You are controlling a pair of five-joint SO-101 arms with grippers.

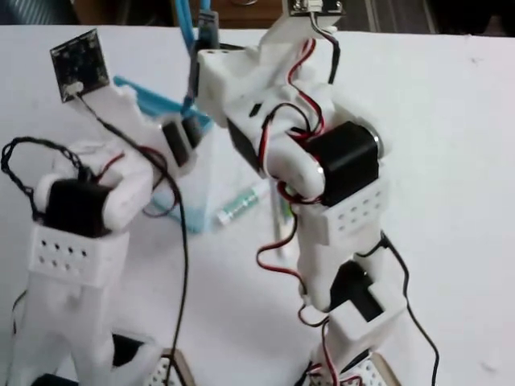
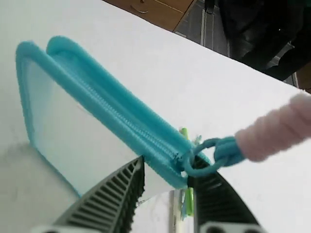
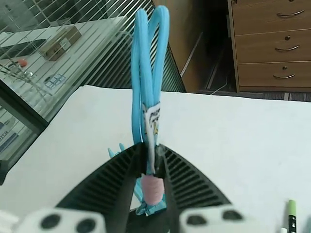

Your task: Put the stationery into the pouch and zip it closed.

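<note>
Blue pouch [image 2: 97, 116], unreadable white label [image 3: 154, 119], left tool [image 2: 165, 174] and right tool [image 3: 150, 149] both clamped on it

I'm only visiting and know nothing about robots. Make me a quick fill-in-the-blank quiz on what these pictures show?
1. The pouch has clear sides and a ____ zipper edge.
2. The left end effector is shut on the ____.
3. A fuzzy ____ pull is attached to the zipper ring.
4. A green-capped pen lies outside the pouch, on the ____.

Missing words: blue; pouch; pink; table.
</note>
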